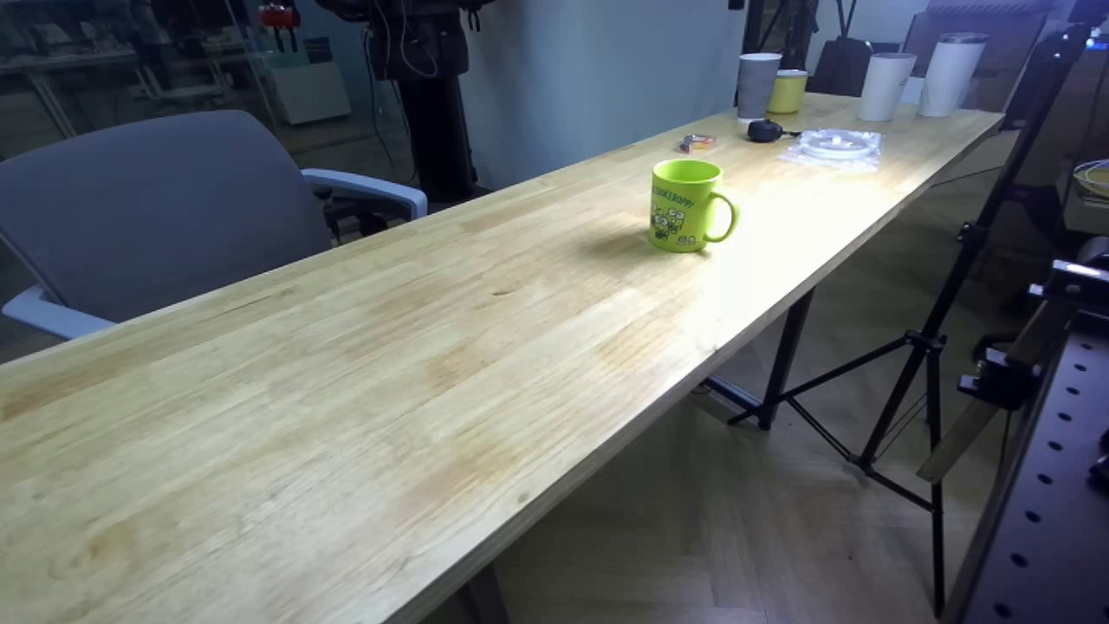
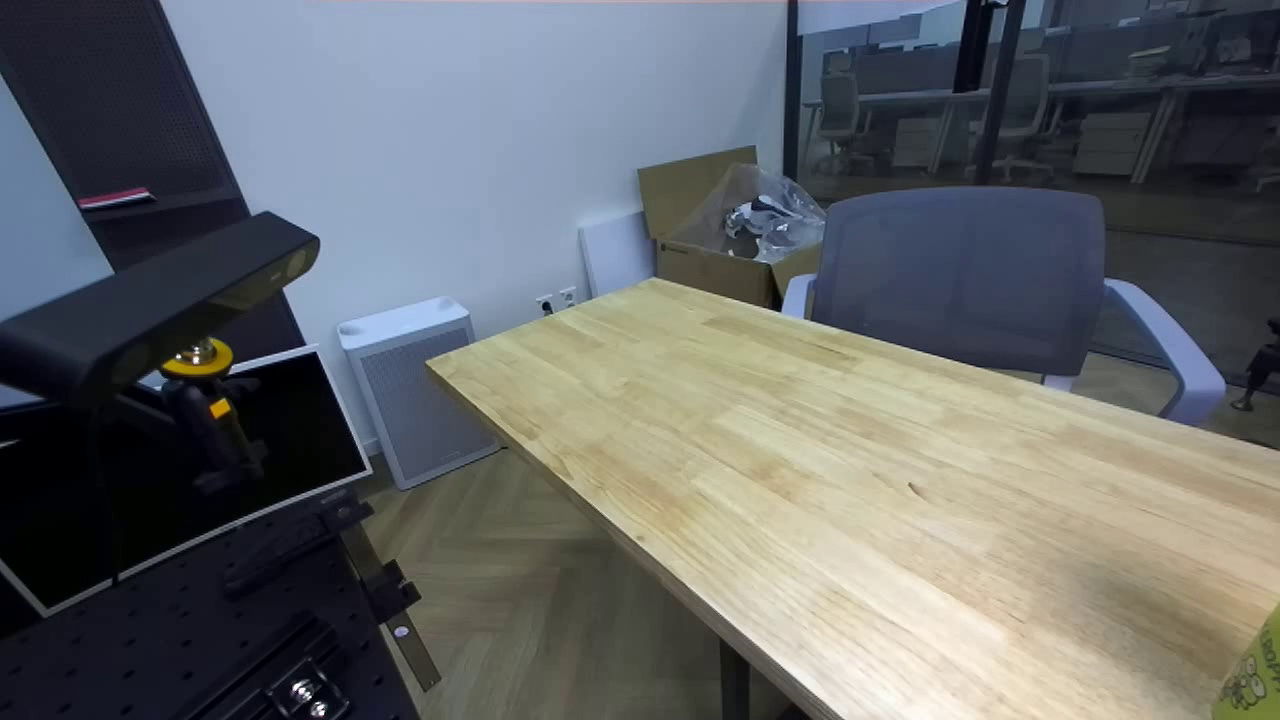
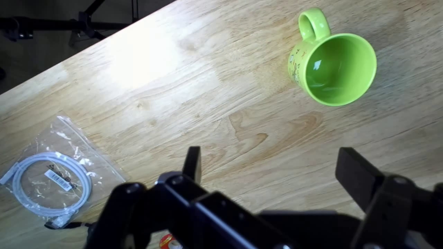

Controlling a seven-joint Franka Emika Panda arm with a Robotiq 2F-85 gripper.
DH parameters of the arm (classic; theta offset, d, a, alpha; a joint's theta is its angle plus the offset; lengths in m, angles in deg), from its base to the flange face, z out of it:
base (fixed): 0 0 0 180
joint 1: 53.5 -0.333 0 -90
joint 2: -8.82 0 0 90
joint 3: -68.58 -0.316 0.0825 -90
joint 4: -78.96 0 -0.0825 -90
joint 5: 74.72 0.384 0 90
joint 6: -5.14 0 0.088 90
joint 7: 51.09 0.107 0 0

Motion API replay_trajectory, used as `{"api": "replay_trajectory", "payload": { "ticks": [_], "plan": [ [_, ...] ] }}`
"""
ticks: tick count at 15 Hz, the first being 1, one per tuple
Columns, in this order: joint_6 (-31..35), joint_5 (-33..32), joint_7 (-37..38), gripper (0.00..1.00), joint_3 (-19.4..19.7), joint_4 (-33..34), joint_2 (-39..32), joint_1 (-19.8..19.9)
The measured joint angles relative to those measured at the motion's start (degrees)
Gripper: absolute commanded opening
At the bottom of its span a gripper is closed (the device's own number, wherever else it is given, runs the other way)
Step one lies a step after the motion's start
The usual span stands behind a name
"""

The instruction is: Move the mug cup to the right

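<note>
The lime-green mug (image 1: 678, 211) stands upright on the desk (image 1: 329, 416), pincer (image 3: 269, 162) released

In the wrist view the pincer's two fingers (image 3: 356, 176) are spread wide, bare wood showing between them. The mug stands apart from both, at the upper right of that view, mouth up, its loop handle turned toward the top edge. Lettering and cartoon figures mark its side.

In an exterior view the mug sits near the middle of the desk's width, handle pointing right, a soft shadow falling to its left. Farther along lie a small red item (image 1: 697, 143), a black object (image 1: 764, 131) and a clear plastic bag (image 1: 866, 156) holding a coiled pale cable (image 3: 86, 183). Beyond them stand a grey cup (image 1: 757, 91), a yellow cup (image 1: 790, 93) partly behind it, a white cup (image 1: 886, 88) and a tall white tumbler (image 1: 951, 78). An office chair (image 1: 165, 199) stands at the desk's long edge. In an exterior view only part of the mug (image 2: 1255, 675) shows, cut off at the lower right corner.
</note>
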Motion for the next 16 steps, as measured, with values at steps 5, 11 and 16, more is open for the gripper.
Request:
{"api": "replay_trajectory", "payload": {
  "ticks": [5,11,16],
  "plan": [
    [0.79,-0.60,0.07,1.00,-0.65,0.04,-2.64,-0.18],
    [1.23,-2.26,0.24,1.00,-1.19,0.16,-5.42,-0.38],
    [1.63,-3.42,0.24,1.00,-1.61,0.16,-6.77,-0.67]
  ]
}}
